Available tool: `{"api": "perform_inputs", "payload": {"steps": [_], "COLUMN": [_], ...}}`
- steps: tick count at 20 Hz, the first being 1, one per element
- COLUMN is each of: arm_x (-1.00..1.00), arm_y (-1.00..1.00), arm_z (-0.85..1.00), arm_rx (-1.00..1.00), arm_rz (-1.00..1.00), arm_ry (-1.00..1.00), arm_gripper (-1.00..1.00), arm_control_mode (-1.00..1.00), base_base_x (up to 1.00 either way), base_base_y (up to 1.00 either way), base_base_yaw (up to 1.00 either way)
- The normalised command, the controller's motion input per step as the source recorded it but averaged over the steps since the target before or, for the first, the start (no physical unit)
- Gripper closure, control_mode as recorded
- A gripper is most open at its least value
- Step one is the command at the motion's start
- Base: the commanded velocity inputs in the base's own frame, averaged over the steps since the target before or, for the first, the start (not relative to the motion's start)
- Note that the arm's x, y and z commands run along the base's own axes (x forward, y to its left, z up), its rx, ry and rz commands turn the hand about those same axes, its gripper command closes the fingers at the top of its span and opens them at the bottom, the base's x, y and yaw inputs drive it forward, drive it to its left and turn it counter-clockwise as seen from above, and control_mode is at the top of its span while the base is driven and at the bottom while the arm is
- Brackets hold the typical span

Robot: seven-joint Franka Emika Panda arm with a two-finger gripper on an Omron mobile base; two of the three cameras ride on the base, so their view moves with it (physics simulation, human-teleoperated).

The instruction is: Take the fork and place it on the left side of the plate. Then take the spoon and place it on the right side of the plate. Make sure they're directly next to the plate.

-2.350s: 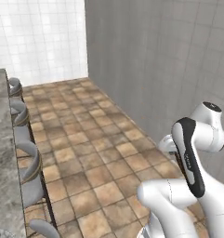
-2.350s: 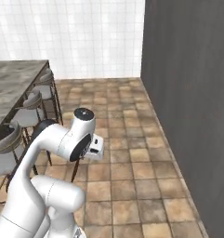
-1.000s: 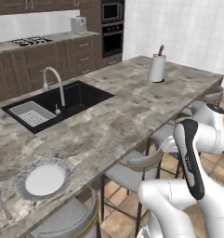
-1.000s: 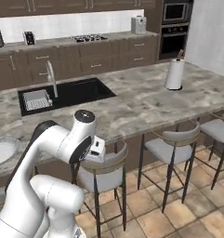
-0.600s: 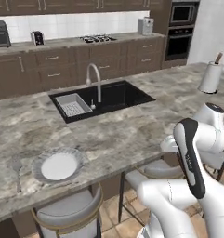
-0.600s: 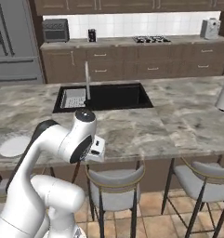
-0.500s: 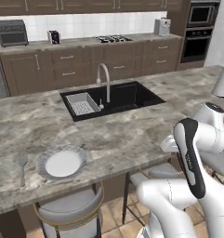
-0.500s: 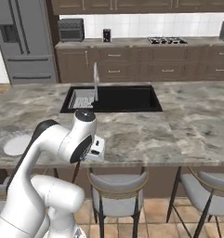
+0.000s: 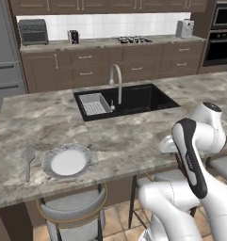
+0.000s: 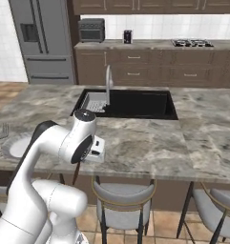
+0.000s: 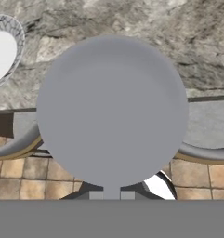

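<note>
- My base has rolled around, and now the stone counter with the sink is right ahead.
- The plate sits near the counter's front edge, so I can start soon.
- The fork lies just left of the plate.
- I cannot tell if my claw is open.

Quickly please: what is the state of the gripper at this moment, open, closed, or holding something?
Gripper: cannot be told; its fingertips are not visible. The all-grey metal fork lies untouched beside the round grey-rimmed plate.
</note>
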Motion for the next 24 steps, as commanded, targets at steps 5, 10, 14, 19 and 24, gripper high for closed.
{"api": "perform_inputs", "payload": {"steps": [5, 10, 14, 19, 24], "arm_x": [0.0, 0.0, 0.0, 0.0, 0.0], "arm_y": [0.0, 0.0, 0.0, 0.0, 0.0], "arm_z": [0.0, 0.0, 0.0, 0.0, 0.0], "arm_rx": [0.0, 0.0, 0.0, 0.0, 0.0], "arm_rz": [0.0, 0.0, 0.0, 0.0, 0.0], "arm_ry": [0.0, 0.0, 0.0, 0.0, 0.0], "arm_gripper": [1.0, 1.0, 1.0, 1.0, 1.0], "arm_control_mode": [1.0, 1.0, 1.0, 1.0, 1.0], "base_base_x": [0.26, 0.24, 0.2, 0.23, 0.2], "base_base_y": [0.14, 0.23, 0.29, 0.25, 0.24], "base_base_yaw": [0.22, 0.32, 0.49, 0.59, 0.54]}}
